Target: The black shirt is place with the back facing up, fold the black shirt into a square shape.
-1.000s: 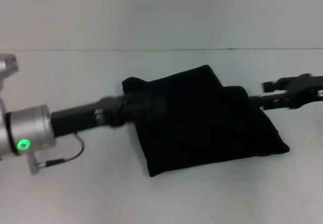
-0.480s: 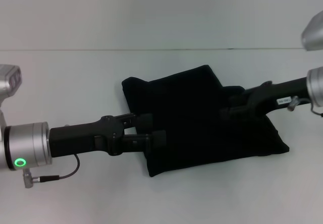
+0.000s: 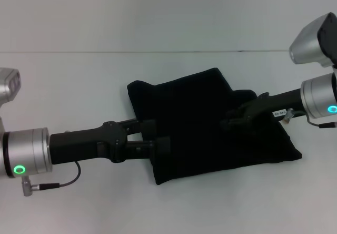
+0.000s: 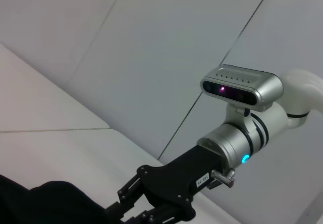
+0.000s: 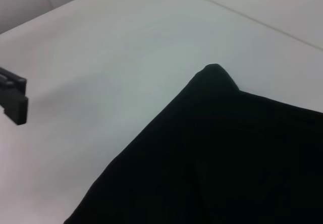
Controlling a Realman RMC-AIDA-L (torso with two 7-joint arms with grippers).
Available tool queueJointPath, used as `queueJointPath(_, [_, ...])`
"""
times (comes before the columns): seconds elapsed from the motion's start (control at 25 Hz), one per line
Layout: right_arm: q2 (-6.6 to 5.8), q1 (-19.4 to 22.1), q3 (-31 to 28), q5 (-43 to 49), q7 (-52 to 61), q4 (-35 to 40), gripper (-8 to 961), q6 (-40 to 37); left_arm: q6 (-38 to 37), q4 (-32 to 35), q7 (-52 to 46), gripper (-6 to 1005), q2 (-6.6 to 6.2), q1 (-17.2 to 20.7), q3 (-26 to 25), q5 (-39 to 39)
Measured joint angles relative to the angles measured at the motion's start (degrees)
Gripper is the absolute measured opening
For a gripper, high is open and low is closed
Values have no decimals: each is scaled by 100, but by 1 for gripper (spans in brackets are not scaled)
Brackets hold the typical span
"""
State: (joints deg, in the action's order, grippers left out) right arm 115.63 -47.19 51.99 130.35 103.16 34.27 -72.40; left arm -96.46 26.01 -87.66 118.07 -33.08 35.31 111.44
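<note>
Left gripper reaching in from the left, fingers apart, one above the other in the head view, tips at the left edge of the black shirt. Cannot tell whether cloth lies between them. Right gripper coming in from the right, low over the right half of the shirt, dark against dark cloth; at least partly open; how far, and whether it is moving, cannot tell. Seen again in the left wrist view, just beside the cloth. Shirt bunched into a rough folded block, plain black side up, lying mid-way across the white table, one corner poking up at the far side.
</note>
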Motion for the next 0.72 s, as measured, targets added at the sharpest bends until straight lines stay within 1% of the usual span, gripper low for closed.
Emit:
queueJointPath(0.16, [63, -2, 144, 0, 18, 0, 357, 103, 67, 3, 2, 936, -4, 2, 3, 0])
queueJointPath(0.36, [139, -12, 469, 0, 42, -21, 340, 375, 93, 1, 3, 935, -4, 4, 3, 0])
queueJointPath(0.56, [155, -17, 529, -29, 44, -3, 333, 438, 93, 6, 3, 935, -4, 4, 3, 1])
queueJointPath(0.72, [136, -7, 504, -77, 46, 37, 168, 426, 101, 8, 4, 935, -4, 4, 3, 1])
